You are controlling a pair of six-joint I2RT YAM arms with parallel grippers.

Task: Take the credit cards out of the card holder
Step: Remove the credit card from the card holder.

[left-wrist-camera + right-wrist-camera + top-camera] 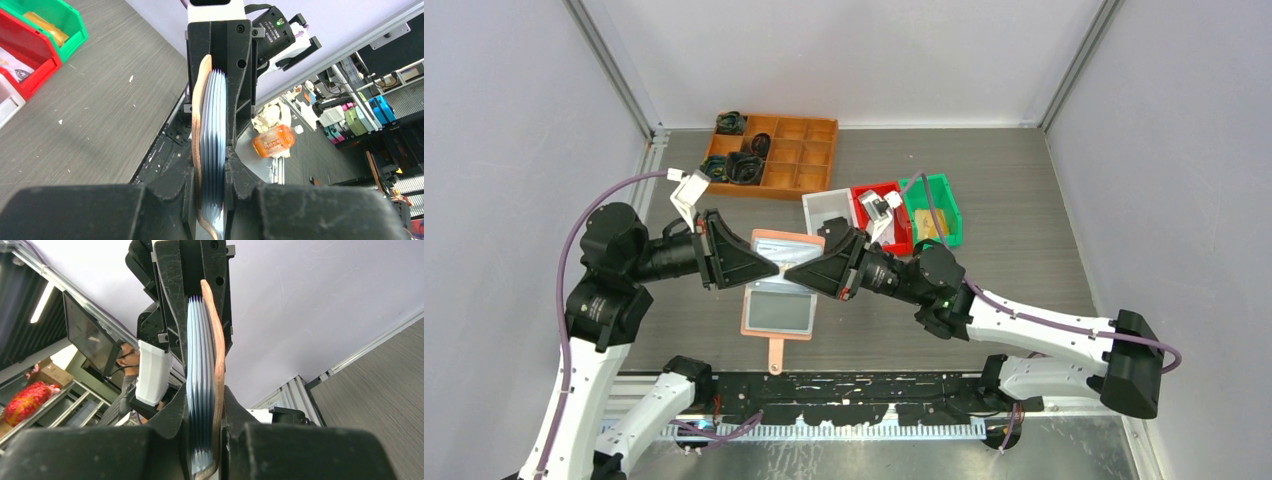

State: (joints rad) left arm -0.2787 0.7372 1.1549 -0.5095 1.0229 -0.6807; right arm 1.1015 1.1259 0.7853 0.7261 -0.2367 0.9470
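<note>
The salmon-pink card holder (779, 312) hangs unfolded above the table between both arms, its snap tab (776, 356) pointing toward the near edge. My left gripper (771, 268) is shut on its left edge and my right gripper (794, 275) is shut on its right edge. Each wrist view shows the holder edge-on: a salmon cover and a stack of bluish sleeves (214, 115) pinched in the left gripper (212, 167), and the same stack (200, 350) pinched in the right gripper (205, 412). No separate credit cards can be made out; any are hidden in the sleeves.
An orange compartment tray (799, 150) with black items stands at the back left. A white bin (827, 208), a red bin (894, 225) and a green bin (939, 205) with a yellow-tan packet sit just behind the right gripper.
</note>
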